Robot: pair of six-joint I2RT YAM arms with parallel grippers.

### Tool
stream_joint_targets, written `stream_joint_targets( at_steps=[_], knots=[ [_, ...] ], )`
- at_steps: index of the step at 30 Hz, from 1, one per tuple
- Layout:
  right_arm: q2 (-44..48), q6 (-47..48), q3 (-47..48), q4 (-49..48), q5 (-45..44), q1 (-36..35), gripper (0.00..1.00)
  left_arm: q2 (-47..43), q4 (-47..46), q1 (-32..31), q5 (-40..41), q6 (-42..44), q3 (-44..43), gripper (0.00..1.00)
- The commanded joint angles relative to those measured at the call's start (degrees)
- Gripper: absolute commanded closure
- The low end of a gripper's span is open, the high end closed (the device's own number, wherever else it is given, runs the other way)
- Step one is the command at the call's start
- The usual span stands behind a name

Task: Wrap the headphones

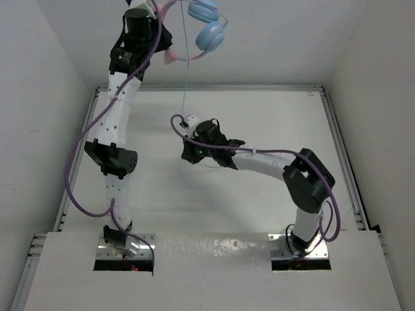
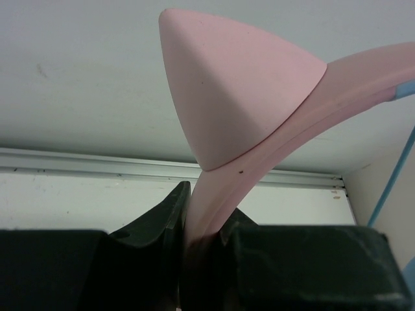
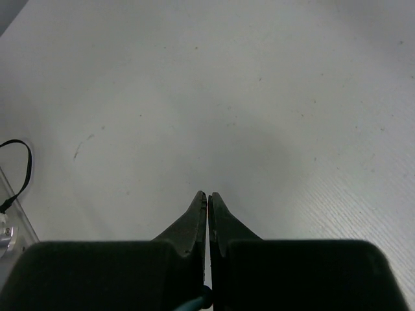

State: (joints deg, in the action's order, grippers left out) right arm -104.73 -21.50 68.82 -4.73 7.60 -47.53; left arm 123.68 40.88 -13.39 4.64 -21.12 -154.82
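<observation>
Cabling [image 1: 71,188] in thick purple loops hangs off both of your arms, one loop curling just beside the right gripper [image 1: 188,122]. The white table [image 1: 259,116] lies beneath, with an aluminium rail [image 1: 214,87] along its far edge. At the left of the right wrist view a thin black wire [image 3: 26,162] bends over the table.

Your left gripper [image 1: 152,10] is raised high against the back wall, closed tight on the headphones [image 1: 209,35]. Its fingers pinch the pink headband right below a cat ear [image 2: 240,84], and the light blue ear cups dangle to its right, off the table. The teal-blue cable [image 1: 183,71] drops straight from the headphones to your right gripper, which sits low over the middle of the table. Those jaws are fully closed, and a teal strand of the cable shows pinched at the root of the fingers [image 3: 188,227].
</observation>
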Motion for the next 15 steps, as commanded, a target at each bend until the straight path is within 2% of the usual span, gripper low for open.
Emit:
stream_joint_targets(
  at_steps=[1, 8, 13, 15],
  knots=[
    [0.75, 2.51, 2.28, 2.00, 2.42, -1.16, 1.00, -2.30, -7.75, 0.91, -0.16, -2.34, -1.62, 1.00],
    [9.71, 6.20, 2.90, 7.54, 3.48, -2.74, 1.00, -2.04, -12.49, 0.91, 3.88, 5.83, 5.40, 1.00],
    [16.82, 9.36, 5.97, 12.98, 1.47, -2.92, 1.00, -3.00, -18.90, 0.12, 4.41, 20.49, 17.32, 1.00],
    [20.08, 11.82, 7.29, 15.00, -2.74, -2.83, 1.00, -3.79, -21.28, -0.50, 3.88, 27.87, 22.00, 1.00]
  ],
)
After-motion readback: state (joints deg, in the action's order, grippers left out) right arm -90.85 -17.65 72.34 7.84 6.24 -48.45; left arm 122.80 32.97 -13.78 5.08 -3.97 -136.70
